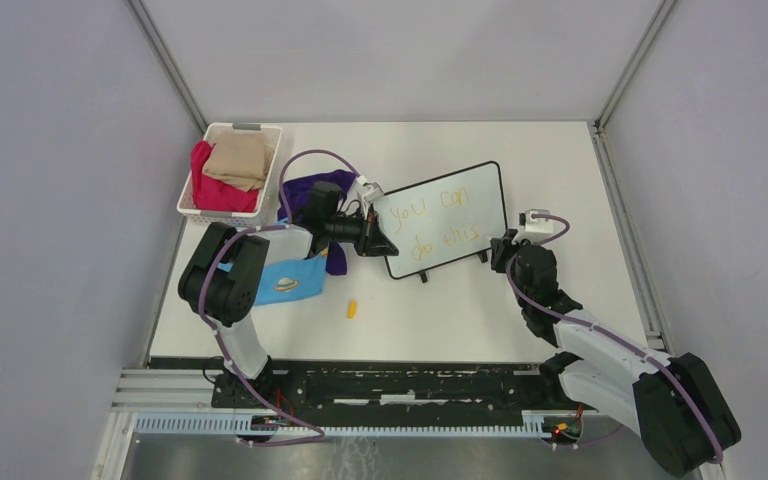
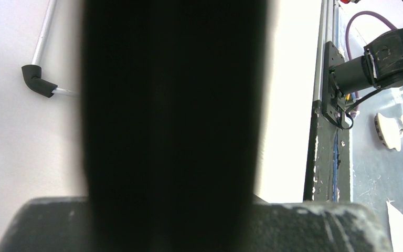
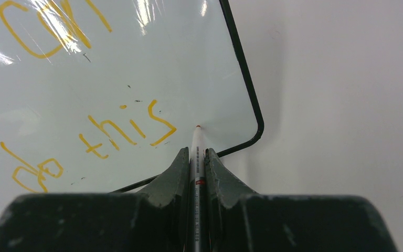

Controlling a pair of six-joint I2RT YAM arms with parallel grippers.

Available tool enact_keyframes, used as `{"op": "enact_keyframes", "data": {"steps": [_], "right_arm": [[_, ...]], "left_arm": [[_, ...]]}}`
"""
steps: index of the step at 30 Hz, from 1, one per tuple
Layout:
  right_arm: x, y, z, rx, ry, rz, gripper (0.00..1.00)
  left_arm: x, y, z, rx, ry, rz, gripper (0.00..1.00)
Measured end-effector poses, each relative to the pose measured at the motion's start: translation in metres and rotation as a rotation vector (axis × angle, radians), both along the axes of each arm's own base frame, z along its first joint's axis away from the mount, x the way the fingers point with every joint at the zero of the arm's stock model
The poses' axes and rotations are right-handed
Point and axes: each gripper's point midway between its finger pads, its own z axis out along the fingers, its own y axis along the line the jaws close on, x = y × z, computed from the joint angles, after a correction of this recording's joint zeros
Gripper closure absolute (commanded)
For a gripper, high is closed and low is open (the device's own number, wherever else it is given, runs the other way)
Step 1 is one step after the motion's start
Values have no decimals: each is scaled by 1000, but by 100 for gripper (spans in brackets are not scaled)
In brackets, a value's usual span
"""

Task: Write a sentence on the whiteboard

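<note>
The right jaws are clamped on a thin white marker (image 3: 195, 152). Its orange tip sits at the surface of the whiteboard (image 3: 162, 63), just inside the near right corner and just right of the last letter. Whether the tip presses on the surface I cannot tell.

The left jaws are closed on the whiteboard's left edge in the top view. In the left wrist view a broad dark band fills the space between them.

The whiteboard lies mid-bench, skewed, with its two black feet on the near side. The sentence (image 1: 430, 225) runs in yellow-orange across two lines, "you can" over "do this".

On the bench (image 1: 520, 310), left of the board, lie a purple cloth (image 1: 305, 192) and a blue cloth (image 1: 290, 280). A small yellow piece (image 1: 352, 309) lies nearer. At the far left, a white basket (image 1: 192, 205) holds a red cloth (image 1: 210, 185) and a tan cloth (image 1: 238, 160).
</note>
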Motion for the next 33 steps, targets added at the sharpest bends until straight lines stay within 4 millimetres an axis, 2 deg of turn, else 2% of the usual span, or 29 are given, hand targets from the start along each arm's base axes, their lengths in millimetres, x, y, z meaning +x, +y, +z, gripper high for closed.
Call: {"op": "enact_keyframes", "data": {"steps": [20, 30, 33], "right_arm": [[-5, -3, -1, -5, 20, -3, 100], [-10, 2, 17, 40, -10, 24, 100], [-13, 3, 24, 55, -24, 38, 100]], "left_arm": [[0, 0, 0, 3, 1, 3, 98], [1, 0, -1, 8, 2, 7, 98], [1, 0, 0, 9, 3, 7, 94]]}}
